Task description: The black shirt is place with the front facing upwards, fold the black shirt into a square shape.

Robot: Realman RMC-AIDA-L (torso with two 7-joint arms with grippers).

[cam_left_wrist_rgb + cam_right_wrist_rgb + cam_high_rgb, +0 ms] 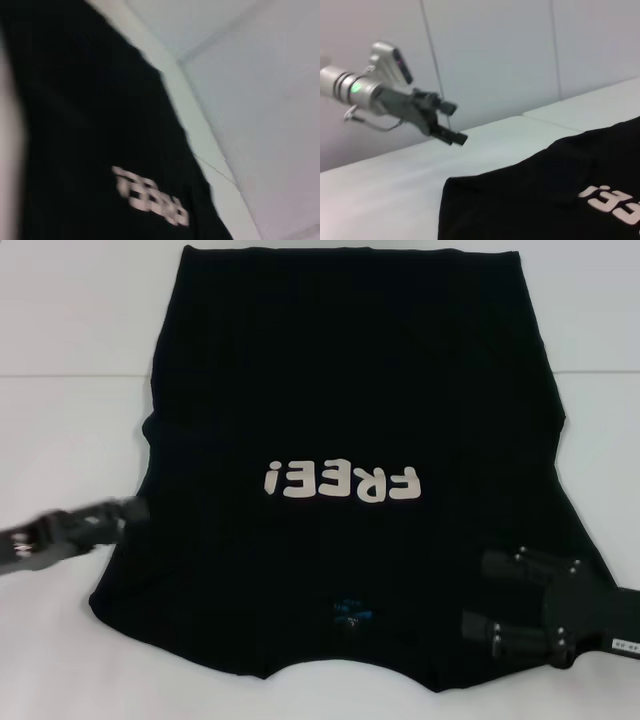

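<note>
Shirt [350, 420] flat, right gripper [478, 598] head-view only

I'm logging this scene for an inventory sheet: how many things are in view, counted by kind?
Garments: 1, the black cloth short-sleeved shirt with cream "FREE!" lettering, lying flat.
Grippers: 2, the left gripper at the shirt's left edge and the right gripper over its near right corner, fingers apart.
Tables: 1, the white table.
Total: 4.

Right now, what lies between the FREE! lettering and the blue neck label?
In the head view, only plain black shirt cloth lies between the lettering and the label.
</note>
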